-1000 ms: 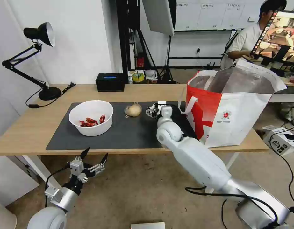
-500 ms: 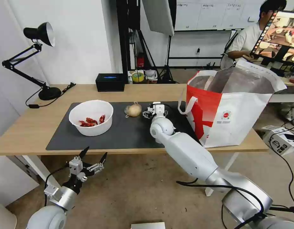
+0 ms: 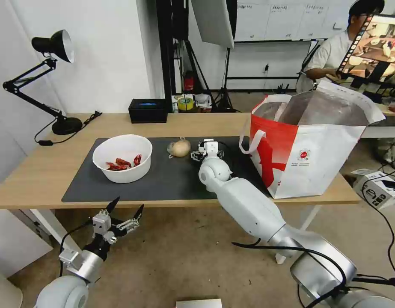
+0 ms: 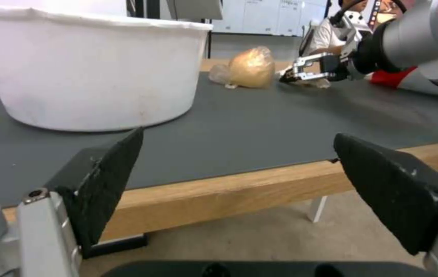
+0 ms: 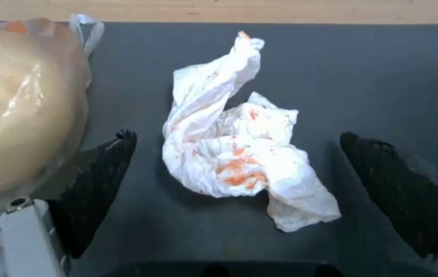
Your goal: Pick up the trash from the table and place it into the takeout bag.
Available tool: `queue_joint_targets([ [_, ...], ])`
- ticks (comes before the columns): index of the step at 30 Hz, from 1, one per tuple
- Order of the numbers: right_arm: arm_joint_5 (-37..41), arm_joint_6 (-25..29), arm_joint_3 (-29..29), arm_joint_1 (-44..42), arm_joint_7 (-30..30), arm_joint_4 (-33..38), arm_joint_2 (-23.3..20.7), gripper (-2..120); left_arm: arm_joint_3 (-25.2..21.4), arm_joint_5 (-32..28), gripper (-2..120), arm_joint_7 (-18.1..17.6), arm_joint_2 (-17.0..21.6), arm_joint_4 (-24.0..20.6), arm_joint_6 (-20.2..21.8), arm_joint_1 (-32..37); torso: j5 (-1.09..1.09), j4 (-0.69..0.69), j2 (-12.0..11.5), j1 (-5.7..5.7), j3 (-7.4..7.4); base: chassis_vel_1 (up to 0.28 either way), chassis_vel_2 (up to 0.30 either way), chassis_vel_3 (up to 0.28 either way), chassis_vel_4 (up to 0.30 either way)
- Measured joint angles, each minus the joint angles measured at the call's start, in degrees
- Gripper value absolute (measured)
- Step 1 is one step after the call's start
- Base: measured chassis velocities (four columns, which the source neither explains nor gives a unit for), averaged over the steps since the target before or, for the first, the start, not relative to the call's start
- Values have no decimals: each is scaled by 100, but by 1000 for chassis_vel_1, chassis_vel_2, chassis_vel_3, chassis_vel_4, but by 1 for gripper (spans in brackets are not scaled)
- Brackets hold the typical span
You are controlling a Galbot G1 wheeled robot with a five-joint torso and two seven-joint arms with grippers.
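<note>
The tissue (image 5: 244, 146), crumpled and stained orange, lies on the dark mat (image 3: 163, 179) between the wide-spread jaws of the right gripper (image 5: 239, 192), touching neither finger. In the head view the arm hides the tissue. The tan bundle (image 3: 179, 148) sits just beside it, the bowl (image 3: 122, 157) farther left, the bag (image 3: 308, 145) to the right. The left gripper (image 3: 124, 214) hangs open in front of the table (image 3: 43, 171) edge.

Right arm stretched forward and low, right gripper (image 5: 237, 169) spread wide, black fingertips (image 5: 101, 181) well apart. Left arm parked low at front, left gripper (image 3: 125, 209) pointing forward, likewise spread wide.
</note>
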Motion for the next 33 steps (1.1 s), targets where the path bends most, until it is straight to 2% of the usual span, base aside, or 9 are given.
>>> queue_joint_targets([
  [7,2,11,43,17,-94,-80,44,99,0,-9,100,2,11,1,-9,-1,0,0,0,0,0,0,0,0,0],
  [14,16,18,50,-10,-26,-11,29,67,17,-8,100,6,-23,11,-41,29,0,0,0,0,0,0,0,0,0],
  [19,30,22,53,-35,-25,20,10,53,30,-6,100,7,-24,16,-45,19,0,0,0,0,0,0,0,0,0],
  [24,47,34,55,-65,-33,45,-4,31,41,-6,100,7,-11,18,-46,7,0,1,0,0,-1,0,0,0,0],
  [25,47,34,55,-65,-33,45,-4,31,41,-6,100,7,-11,18,-46,7,0,1,0,0,-1,0,0,0,0],
  [27,61,64,56,-66,-62,49,-10,20,43,-6,100,7,-10,19,-51,7,0,0,0,0,0,0,0,0,0],
  [29,62,104,54,-66,-90,49,-16,17,43,-6,100,7,-11,20,-58,8,0,0,0,0,0,0,0,0,0],
  [32,33,325,37,-65,-242,82,-56,1,49,-6,100,7,-15,23,-90,15,0,-1,0,0,0,0,0,0,0],
  [33,33,325,37,-65,-242,82,-56,1,49,-6,100,7,-15,23,-90,15,0,-1,0,0,0,0,0,0,0],
])
